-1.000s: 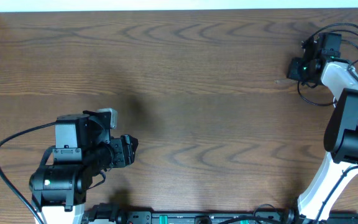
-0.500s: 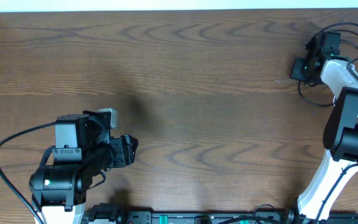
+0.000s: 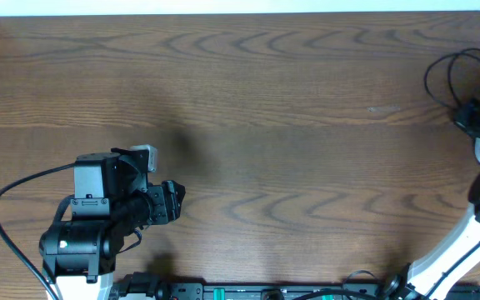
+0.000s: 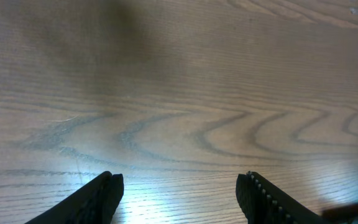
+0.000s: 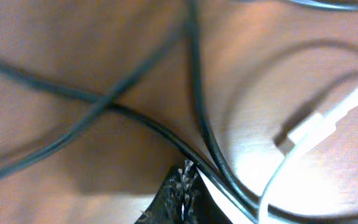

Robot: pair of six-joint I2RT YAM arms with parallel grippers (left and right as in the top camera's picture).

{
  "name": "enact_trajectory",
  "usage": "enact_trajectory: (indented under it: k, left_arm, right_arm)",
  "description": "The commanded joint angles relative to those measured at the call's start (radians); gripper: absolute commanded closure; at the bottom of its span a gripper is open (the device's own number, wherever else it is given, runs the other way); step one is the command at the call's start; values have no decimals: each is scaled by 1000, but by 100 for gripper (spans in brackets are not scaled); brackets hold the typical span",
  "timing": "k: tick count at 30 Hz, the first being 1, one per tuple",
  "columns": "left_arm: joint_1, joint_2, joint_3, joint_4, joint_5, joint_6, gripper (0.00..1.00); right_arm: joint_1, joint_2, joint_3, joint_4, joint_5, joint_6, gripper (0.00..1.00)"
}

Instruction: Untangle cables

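The cables (image 3: 450, 70) lie in black loops at the table's far right edge. In the right wrist view two black cables (image 5: 199, 115) cross over the wood, and a white cable with a small plug (image 5: 307, 127) curves at the right. My right gripper (image 5: 186, 173) is shut, with one black cable pinched at its tip; in the overhead view it (image 3: 471, 119) sits just below the loops at the right edge. My left gripper (image 4: 179, 193) is open and empty over bare wood, at the front left in the overhead view (image 3: 173, 202).
The wooden table (image 3: 248, 125) spreads between the two arms. The left arm's own thick black wire (image 3: 7, 217) loops at the front left. The table's back edge (image 3: 223, 14) runs along the top.
My right gripper has moved right and toward the front, to the table's right edge, and the cable loops have shifted with it. The left arm has not moved.
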Motion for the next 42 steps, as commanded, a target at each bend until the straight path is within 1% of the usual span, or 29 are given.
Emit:
enact_trajectory:
  k: [1, 4, 8, 9, 10, 11, 12, 13, 15, 18, 21, 22, 29, 30, 32, 36, 38, 42]
  left_arm:
    - [4, -2, 6, -3, 16, 17, 36]
    - [4, -2, 6, -3, 16, 17, 36]
    - [4, -2, 6, -3, 16, 17, 36]
    - [4, -2, 6, -3, 16, 17, 36]
    - [4, -2, 6, -3, 16, 17, 36]
    - [4, -2, 6, -3, 16, 18, 36]
    - [4, -2, 6, -3, 16, 18, 36]
    - [4, -2, 6, -3, 16, 17, 36]
    - [4, -2, 6, -2, 15, 17, 36]
    - [4, -2, 7, -2, 5, 18, 36]
    - [4, -3, 8, 2, -23, 18, 36]
    - [4, -3, 8, 6, -23, 17, 36]
    - [4, -5, 40, 21, -23, 18, 36]
    - [4, -7, 55, 20, -23, 18, 40]
    - [4, -19, 90, 19, -23, 18, 44]
    - [4, -71, 164, 12, -24, 18, 44]
    - [4, -128, 205, -15, -85, 18, 44]
    - [4, -224, 236, -61, -174, 17, 43]
  right_arm:
    - [-79, 105, -72, -39, -53, 23, 99]
    - [-116, 105, -72, -37, -130, 42, 99]
    - [-130, 105, -72, -12, -336, 42, 99]
    - [-129, 104, -71, -9, -396, 42, 96]
    - [-127, 104, -70, -8, -457, 39, 89]
    - [-126, 104, -69, -7, -504, 33, 80]
    - [-122, 101, -64, -13, -568, 30, 66]
    - [-117, 94, -61, -18, -614, 19, 59]
    - [-109, 72, -57, -30, -655, 13, 49]
    - [-89, 0, -57, -50, -653, -27, 37]
    - [-68, -117, -57, -69, -613, -56, 29]
    - [-58, -185, -57, -74, -614, -68, 27]
    - [-23, -504, -57, -127, -613, -93, 23]
    - [-17, -542, -57, -137, -612, -100, 22]
    - [-2, -618, -57, -166, -613, -100, 23]
    - [26, -756, -57, -256, -622, -150, 26]
    - [55, -857, -57, -333, -622, -218, 25]
    - [93, -1006, -57, -432, -623, -257, 20]
